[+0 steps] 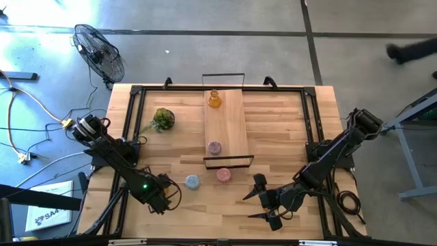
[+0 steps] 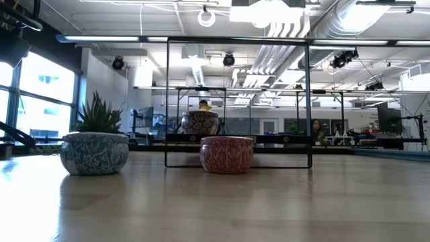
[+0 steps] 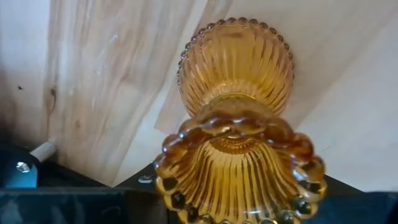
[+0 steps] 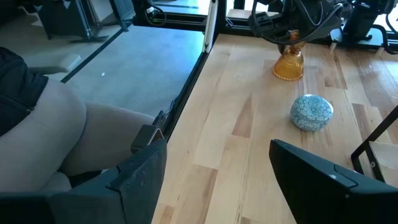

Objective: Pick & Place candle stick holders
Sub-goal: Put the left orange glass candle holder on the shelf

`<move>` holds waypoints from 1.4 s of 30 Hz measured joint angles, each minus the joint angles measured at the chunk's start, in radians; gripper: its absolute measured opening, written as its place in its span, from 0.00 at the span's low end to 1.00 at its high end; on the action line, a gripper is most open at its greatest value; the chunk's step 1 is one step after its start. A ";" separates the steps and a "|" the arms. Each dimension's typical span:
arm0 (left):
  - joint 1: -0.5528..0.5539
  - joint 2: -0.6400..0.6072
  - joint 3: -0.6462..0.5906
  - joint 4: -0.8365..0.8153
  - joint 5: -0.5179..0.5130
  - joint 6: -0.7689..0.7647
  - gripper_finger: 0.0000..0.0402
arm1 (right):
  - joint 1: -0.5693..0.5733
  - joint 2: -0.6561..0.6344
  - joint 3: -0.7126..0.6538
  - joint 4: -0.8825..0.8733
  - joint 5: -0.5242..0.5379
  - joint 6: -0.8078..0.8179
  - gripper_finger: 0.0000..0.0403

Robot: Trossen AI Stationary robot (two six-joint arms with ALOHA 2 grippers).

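Left hand [image 1: 164,198] closed around amber candle stick holder [image 3: 239,124], base downward.

Ribbed, beaded glossy amber glass holder [image 3: 235,124] on smooth, pale matt wood table [image 3: 93,81].

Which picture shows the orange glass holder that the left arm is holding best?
The left wrist view: the amber holder fills it, ribs and beaded rim clear. The right wrist view shows it small beneath the left tool. The high view hides it under the arm; the low view misses it.
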 joint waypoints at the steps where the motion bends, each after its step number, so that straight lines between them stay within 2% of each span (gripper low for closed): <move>1: 0.000 0.000 0.000 0.000 -0.007 0.001 0.39 | 0.000 0.000 0.000 0.000 0.000 0.000 0.69; 9: 0.000 0.000 0.000 0.002 -0.061 0.001 0.41 | 0.000 0.000 0.000 -0.004 0.002 0.000 0.69; 17: 0.000 0.000 0.000 0.019 -0.124 0.000 0.58 | 0.000 0.000 0.000 -0.007 0.003 0.000 0.69; 25: 0.000 0.000 0.000 0.034 -0.128 0.106 0.71 | 0.000 0.000 0.000 -0.011 0.011 0.000 0.69; 35: 0.000 0.000 0.000 0.058 -0.275 0.134 0.74 | 0.000 0.000 0.000 -0.013 0.011 0.000 0.69; 42: 0.000 0.000 0.000 0.074 -0.280 0.134 0.74 | 0.000 0.000 0.000 -0.020 0.011 0.000 0.69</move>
